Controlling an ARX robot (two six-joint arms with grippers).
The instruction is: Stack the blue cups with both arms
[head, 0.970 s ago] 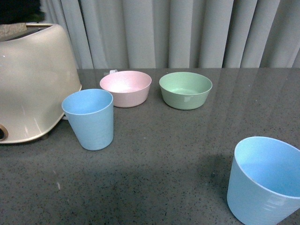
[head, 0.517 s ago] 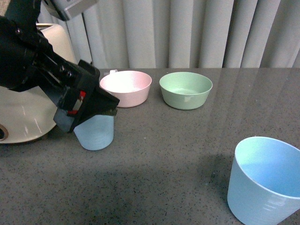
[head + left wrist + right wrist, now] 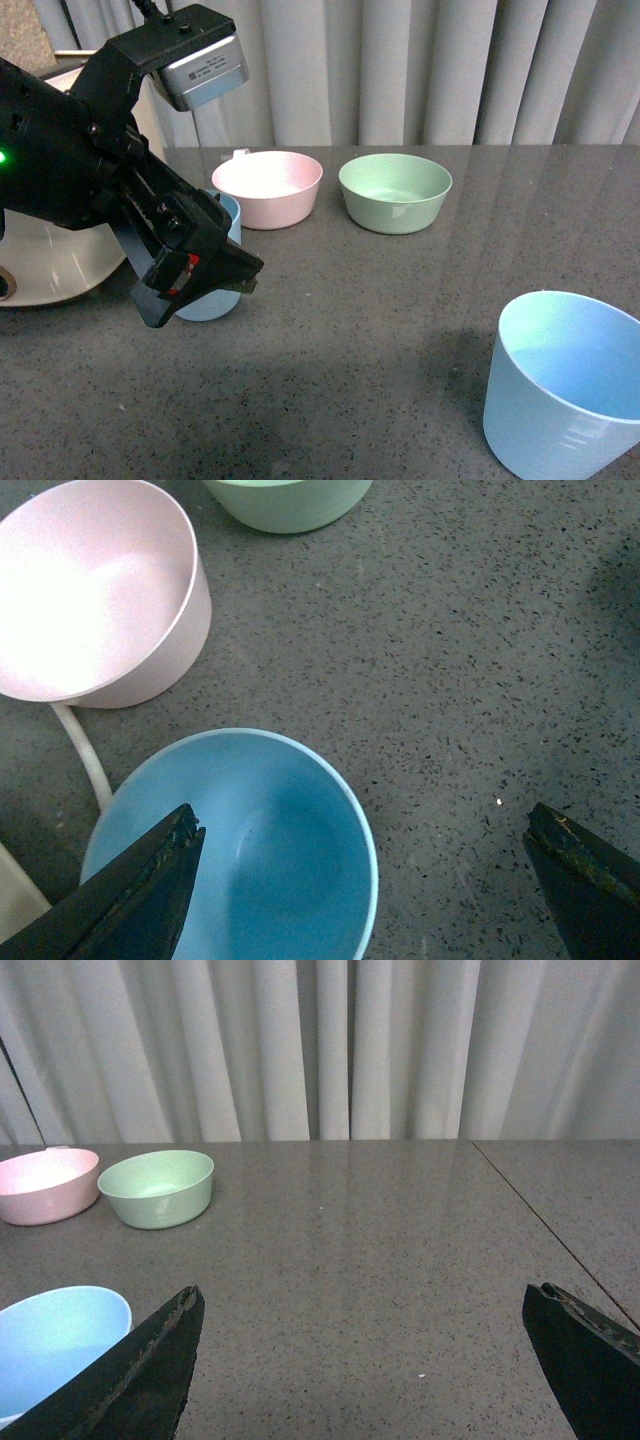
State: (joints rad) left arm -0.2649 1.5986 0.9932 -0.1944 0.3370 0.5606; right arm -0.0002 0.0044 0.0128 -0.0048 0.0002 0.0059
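Note:
Two light-blue cups stand upright on the dark speckled table. The left blue cup [image 3: 216, 300] is mostly covered by my black left arm; my left gripper [image 3: 200, 285] hangs open over it. From the left wrist, one finger [image 3: 140, 890] sits above the cup's [image 3: 250, 850] mouth and the other finger [image 3: 585, 880] over bare table beside it, with nothing held. The right blue cup [image 3: 565, 385] stands at the near right. My right gripper [image 3: 362, 1298] is open and empty above the table, with that cup [image 3: 55, 1345] off to one side of it.
A pink bowl [image 3: 268, 187] and a green bowl [image 3: 395, 192] sit behind the left cup, close to the grey curtain. A beige appliance [image 3: 40, 260] fills the left edge. A white cable [image 3: 85, 755] runs between the pink bowl and the cup.
My left arm has come in from the left and lowered over the left blue cup, hiding most of it. Neither cup nor either bowl has shifted.

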